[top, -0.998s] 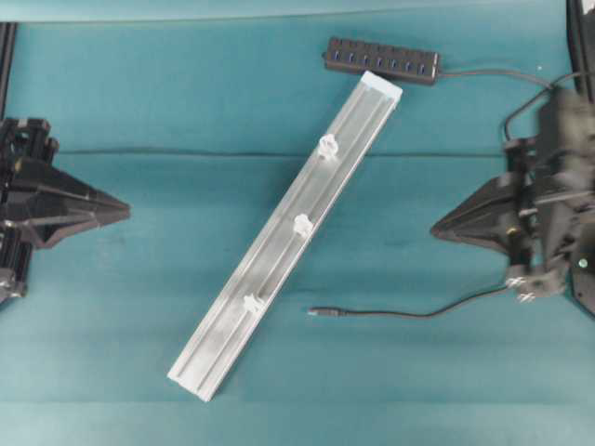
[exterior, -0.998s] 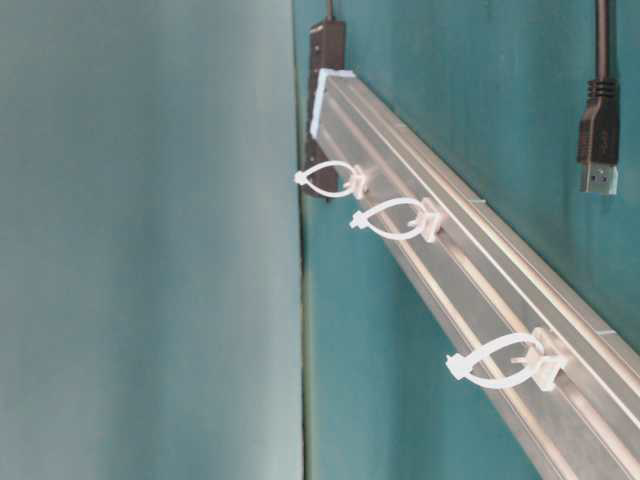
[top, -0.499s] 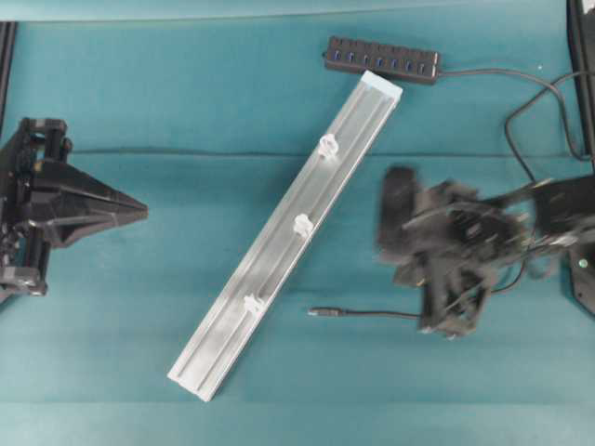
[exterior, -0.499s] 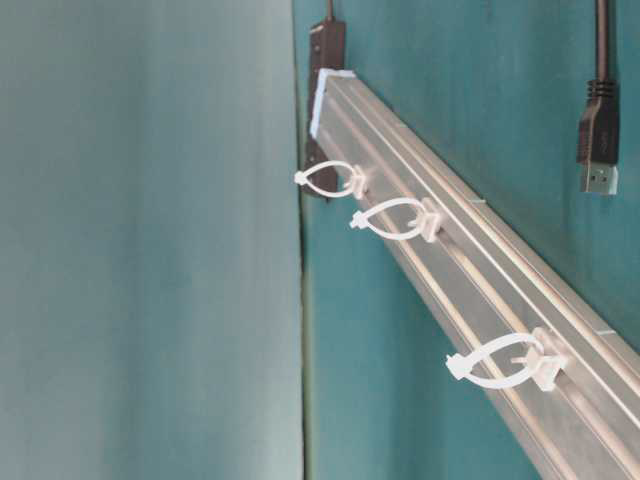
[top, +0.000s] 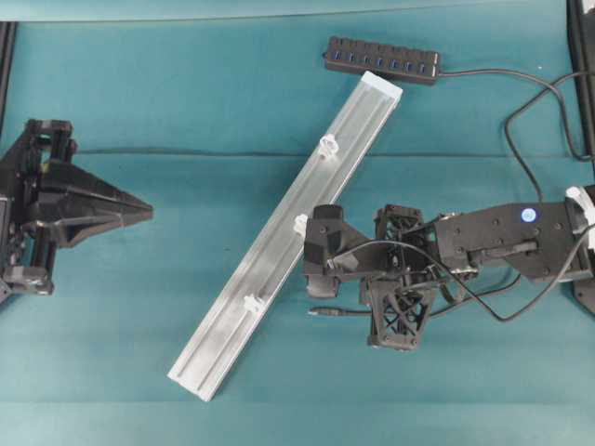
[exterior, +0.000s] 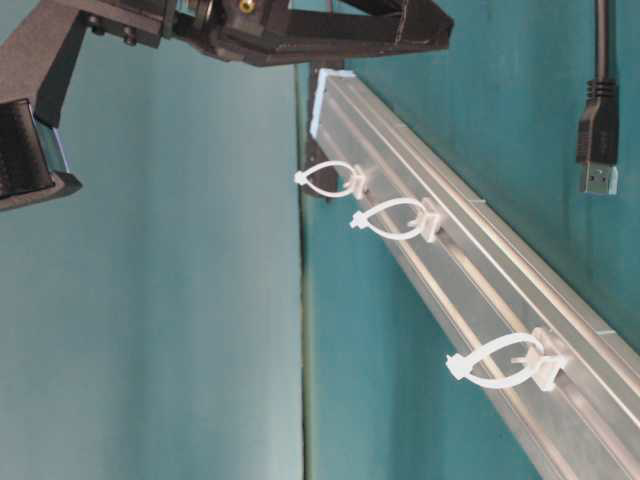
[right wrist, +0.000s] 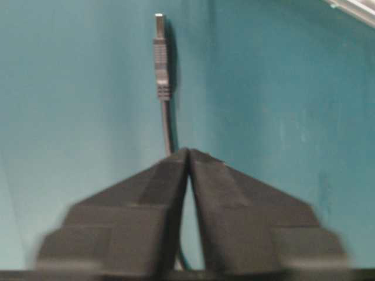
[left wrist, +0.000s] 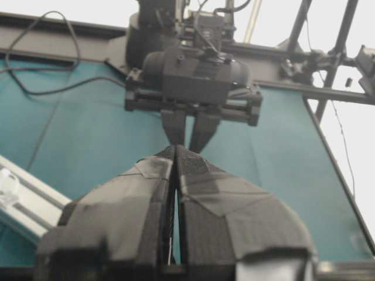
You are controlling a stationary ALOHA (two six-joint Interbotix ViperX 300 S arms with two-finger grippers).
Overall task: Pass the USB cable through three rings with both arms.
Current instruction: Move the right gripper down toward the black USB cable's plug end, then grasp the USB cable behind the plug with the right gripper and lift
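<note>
Beneath the right claw [right wrist: 187,153], the USB cable [right wrist: 160,64] extends beyond its tips.

Thin dark USB cable [top: 327,313] and three small white plastic loop rings on teal cloth.
The cable's metal-tipped plug lies flat, pointing toward the silver rail, unthreaded. Rings stand spaced along it: upper [top: 327,146], middle [top: 301,223], lower [top: 251,302].

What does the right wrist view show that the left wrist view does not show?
Only the right wrist view shows the cable with its plug, lying on the cloth just beyond the right gripper's tips. Only the left wrist view shows the left gripper, shut, a ring on the rail, and the right arm opposite. Both show the teal cloth and a piece of the rail.
</note>
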